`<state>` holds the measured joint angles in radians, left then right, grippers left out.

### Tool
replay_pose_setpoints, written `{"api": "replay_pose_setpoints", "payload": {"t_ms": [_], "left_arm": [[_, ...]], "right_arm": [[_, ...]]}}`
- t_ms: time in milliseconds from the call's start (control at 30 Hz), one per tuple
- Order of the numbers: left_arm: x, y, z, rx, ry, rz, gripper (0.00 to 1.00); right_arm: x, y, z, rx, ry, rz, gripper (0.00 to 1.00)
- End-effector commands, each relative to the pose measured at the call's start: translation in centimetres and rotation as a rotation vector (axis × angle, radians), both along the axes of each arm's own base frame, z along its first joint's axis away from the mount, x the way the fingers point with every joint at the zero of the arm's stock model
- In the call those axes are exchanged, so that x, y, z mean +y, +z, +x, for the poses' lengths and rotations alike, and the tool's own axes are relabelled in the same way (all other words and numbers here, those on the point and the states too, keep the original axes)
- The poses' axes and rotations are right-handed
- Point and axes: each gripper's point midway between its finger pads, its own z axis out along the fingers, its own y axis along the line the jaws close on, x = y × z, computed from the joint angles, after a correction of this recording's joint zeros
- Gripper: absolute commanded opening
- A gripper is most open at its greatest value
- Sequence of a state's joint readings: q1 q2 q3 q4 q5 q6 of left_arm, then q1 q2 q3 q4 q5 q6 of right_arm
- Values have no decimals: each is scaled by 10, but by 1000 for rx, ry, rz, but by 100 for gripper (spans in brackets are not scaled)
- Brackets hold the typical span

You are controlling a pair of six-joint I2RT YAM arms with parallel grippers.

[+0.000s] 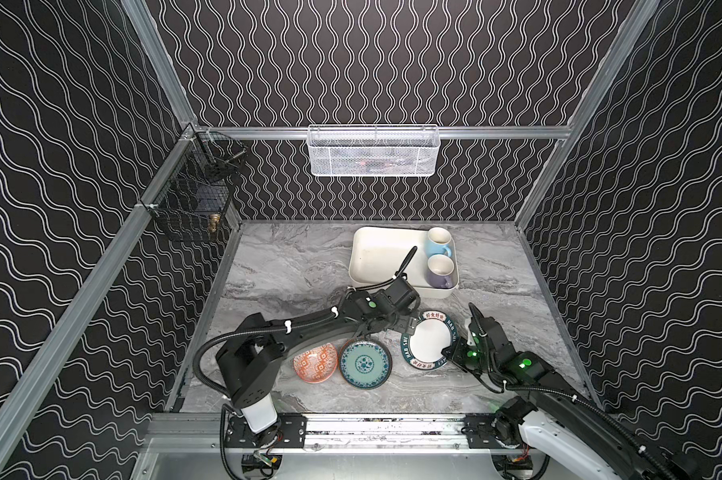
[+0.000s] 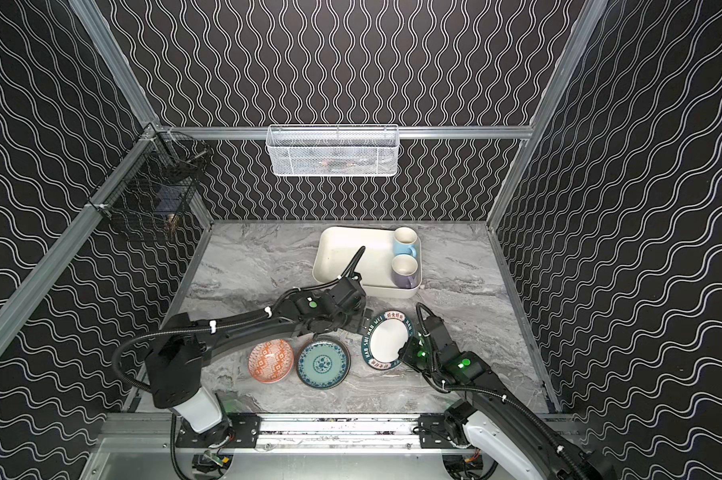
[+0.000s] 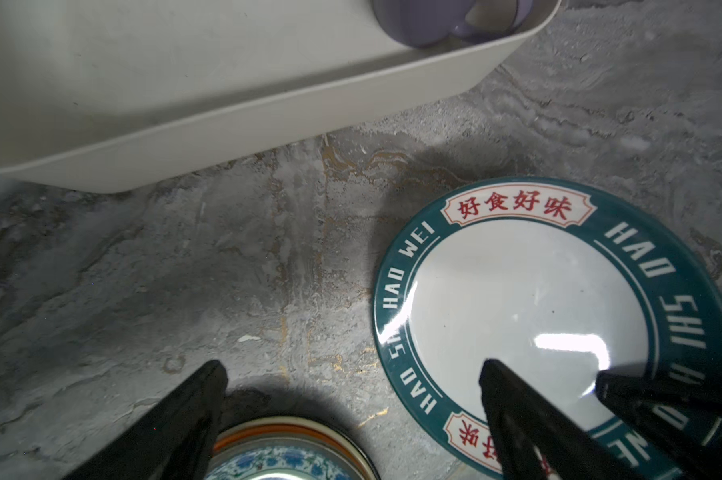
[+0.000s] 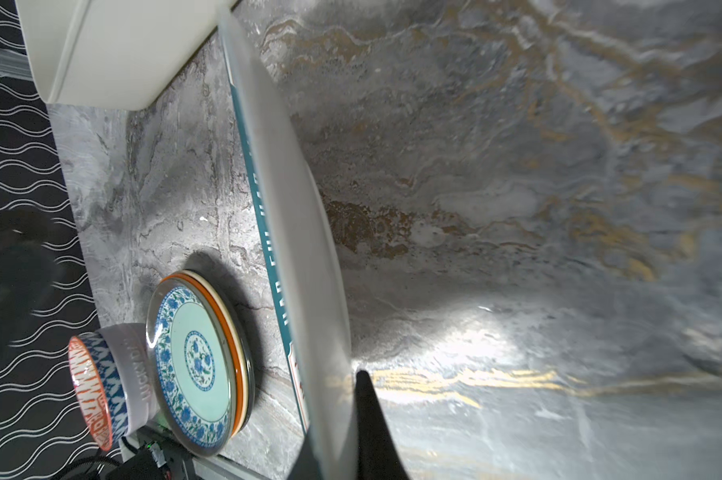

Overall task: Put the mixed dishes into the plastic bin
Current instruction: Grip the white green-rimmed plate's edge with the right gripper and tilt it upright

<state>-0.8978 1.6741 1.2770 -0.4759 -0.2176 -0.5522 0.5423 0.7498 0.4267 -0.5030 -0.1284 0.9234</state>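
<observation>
My right gripper (image 1: 448, 351) (image 4: 342, 399) is shut on the near right rim of the white plate with a dark lettered rim (image 1: 427, 338) (image 3: 529, 299), which I see edge-on in the right wrist view. My left gripper (image 1: 388, 330) (image 3: 353, 365) hangs open with nothing between its fingers; one finger is over that plate's left side, the other over the teal plate (image 1: 364, 363) (image 4: 193, 361), which tops a stack of orange, cream and black plates. An orange-patterned bowl (image 1: 314, 362) nests in a lilac bowl (image 4: 134, 374). The plastic bin (image 1: 375, 253) (image 3: 226, 120) holds a light-blue mug (image 1: 438, 242) and a lilac mug (image 1: 441, 272).
A white wire-mesh basket (image 1: 371, 151) hangs on the back wall and a black wire basket (image 1: 193, 199) on the left wall. A metal rail (image 1: 351, 428) borders the front of the marble table (image 1: 292, 266). The left arm stretches over the bowl and plate stack.
</observation>
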Motion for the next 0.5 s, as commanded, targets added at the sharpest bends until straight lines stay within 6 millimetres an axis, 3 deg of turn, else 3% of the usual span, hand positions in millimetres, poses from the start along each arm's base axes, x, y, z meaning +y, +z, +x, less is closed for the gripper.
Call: {"api": "replay_pose_setpoints", "payload": {"t_ms": [0,300,467], "left_arm": [[15,15,2,-43,41,28,99],[34,43,1,-106,83,20,99],[46,57,-1,-138,103,10,99]], "right_arm": [[-1,10,-1,-13,19,-18,3],[7,42,10,-68,43,8,3],[18,76,27,-142,70,21,3]]}}
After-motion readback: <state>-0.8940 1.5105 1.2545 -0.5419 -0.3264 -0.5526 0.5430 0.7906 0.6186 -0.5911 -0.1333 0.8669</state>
